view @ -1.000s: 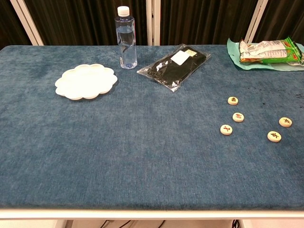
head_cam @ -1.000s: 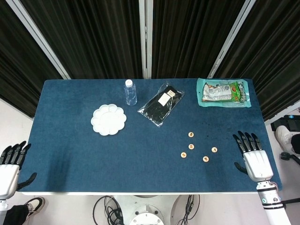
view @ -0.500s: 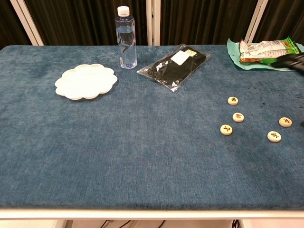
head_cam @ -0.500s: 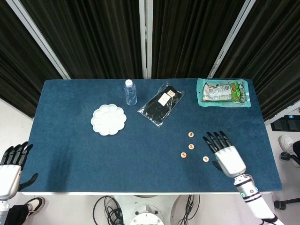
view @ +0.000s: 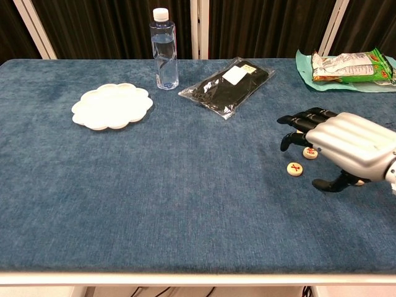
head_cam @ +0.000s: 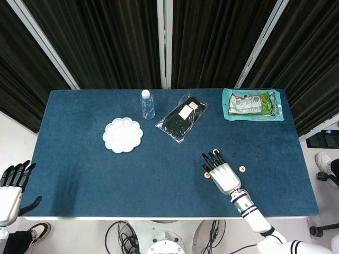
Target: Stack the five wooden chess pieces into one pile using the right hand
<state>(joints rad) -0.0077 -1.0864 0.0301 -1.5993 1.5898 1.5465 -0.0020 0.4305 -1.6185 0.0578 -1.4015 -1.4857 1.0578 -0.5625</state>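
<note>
Small round wooden chess pieces with red marks lie on the right part of the blue table (head_cam: 79,169). In the head view I see one piece (head_cam: 215,152) just beyond the fingertips, one (head_cam: 242,169) to the right of the hand, and one (head_cam: 206,174) at its left edge. My right hand (head_cam: 221,172) hovers flat over the group with fingers extended and apart, holding nothing. In the chest view the right hand (view: 337,145) covers most pieces; one piece (view: 296,168) lies free and another (view: 310,153) peeks from under the fingers. My left hand (head_cam: 11,185) hangs open off the table's left front corner.
A clear water bottle (head_cam: 147,104) stands at the back centre, with a white flower-shaped palette (head_cam: 122,135) to its front left. A black packet (head_cam: 181,117) lies beside the bottle. A snack bag on a green tray (head_cam: 252,104) sits at the back right corner.
My right hand has swept from the table's right edge leftward across the pieces and now covers the middle of the group. The left hand has barely moved.
</note>
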